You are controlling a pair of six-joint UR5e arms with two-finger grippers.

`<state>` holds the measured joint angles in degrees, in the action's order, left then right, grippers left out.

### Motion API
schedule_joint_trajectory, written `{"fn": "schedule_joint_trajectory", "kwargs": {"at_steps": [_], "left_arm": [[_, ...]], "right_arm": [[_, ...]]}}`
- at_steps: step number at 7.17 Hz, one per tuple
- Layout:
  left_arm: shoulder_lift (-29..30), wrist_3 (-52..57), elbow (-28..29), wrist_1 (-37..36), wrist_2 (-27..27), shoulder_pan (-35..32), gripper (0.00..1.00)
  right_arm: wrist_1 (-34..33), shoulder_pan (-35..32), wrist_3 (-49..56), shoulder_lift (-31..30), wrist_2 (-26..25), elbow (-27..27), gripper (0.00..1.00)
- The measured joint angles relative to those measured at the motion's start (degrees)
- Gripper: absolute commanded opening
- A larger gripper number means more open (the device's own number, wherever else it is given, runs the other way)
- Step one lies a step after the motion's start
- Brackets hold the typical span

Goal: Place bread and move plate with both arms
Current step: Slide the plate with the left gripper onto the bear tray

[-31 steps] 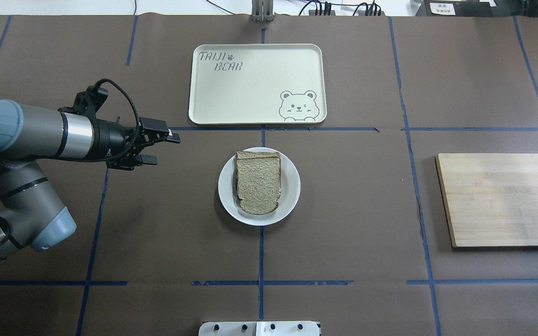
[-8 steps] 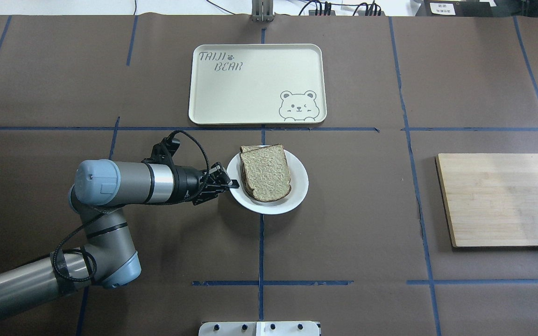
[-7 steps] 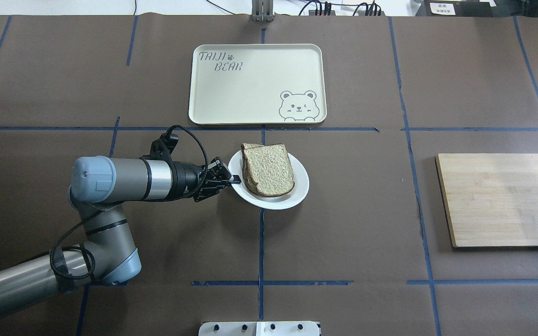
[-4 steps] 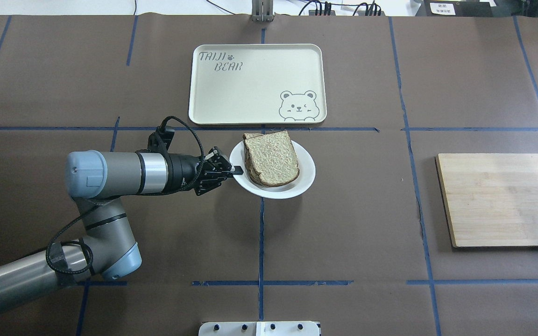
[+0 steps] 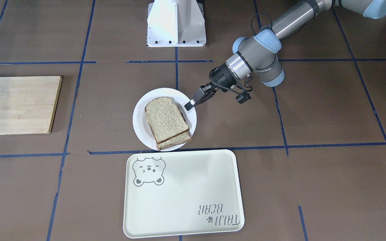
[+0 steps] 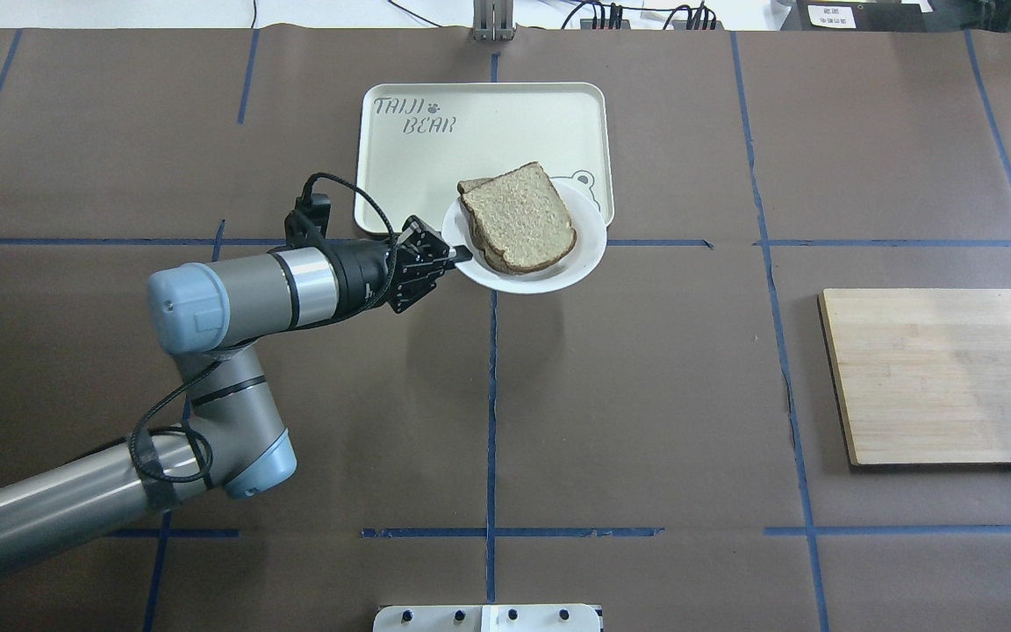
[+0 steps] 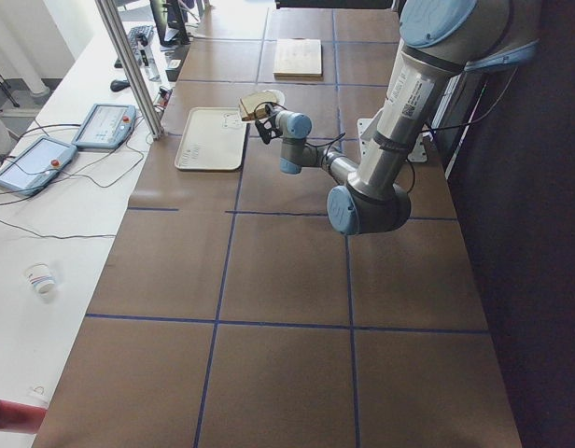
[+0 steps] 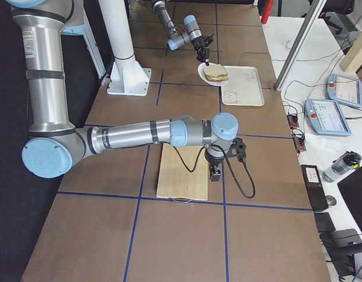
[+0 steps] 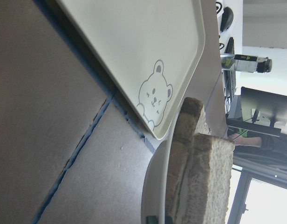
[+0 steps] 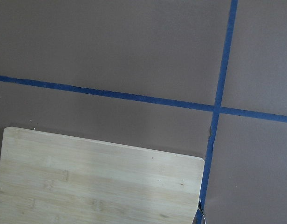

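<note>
The white plate (image 6: 589, 250) carries two stacked slices of speckled brown bread (image 6: 519, 218). My left gripper (image 6: 463, 254) is shut on the plate's left rim and holds it tilted above the table, at the near right corner of the tray. In the front view the plate (image 5: 139, 117) and bread (image 5: 166, 118) sit just short of the tray, with the left gripper (image 5: 189, 105) on the rim. The left wrist view shows the plate rim (image 9: 153, 196) and bread (image 9: 204, 186) edge-on. My right gripper (image 8: 215, 173) hangs by the wooden board; I cannot tell whether it is open or shut.
The cream bear tray (image 6: 418, 158) lies at the back centre, and in the front view the tray (image 5: 179, 194) is nearest the camera. A wooden board (image 6: 944, 377) lies at the right. The white pedestal base (image 5: 176, 23) stands at the near edge.
My left gripper came in from the left, shut on the plate's rim, and has lifted and carried the plate with the bread away from me, up to the tray's near edge.
</note>
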<state>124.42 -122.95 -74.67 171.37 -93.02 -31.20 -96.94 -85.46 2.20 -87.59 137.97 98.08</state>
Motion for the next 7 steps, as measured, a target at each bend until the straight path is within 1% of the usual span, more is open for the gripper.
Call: {"fn": "schedule_joint_trajectory", "kwargs": {"at_steps": [1,2,4,5,6,7], "left_arm": [[4.0,0.0,5.9,0.1,1.2,-1.6,0.0],[6.7,0.1,10.6,0.1,2.4,-3.1,0.0],[10.4,0.2,18.0,0.0,5.7,-4.4,0.0],[12.0,0.3,21.2,-0.1,6.4,-4.7,0.03],[12.9,0.3,23.3,-0.2,6.7,-4.8,0.18],[13.2,0.4,24.4,-0.3,6.7,-4.8,0.67]], "right_arm": [[0.0,0.0,0.0,0.0,-0.3,0.0,1.0],[0.0,0.0,0.0,0.1,-0.8,0.0,1.0],[0.0,-0.1,0.0,0.2,-1.2,0.0,1.0],[0.0,0.0,-0.1,0.3,-1.2,0.0,1.0],[0.0,0.0,-0.1,0.3,-1.3,0.0,1.0],[0.0,0.0,-0.1,0.3,-1.4,0.1,1.0]]}}
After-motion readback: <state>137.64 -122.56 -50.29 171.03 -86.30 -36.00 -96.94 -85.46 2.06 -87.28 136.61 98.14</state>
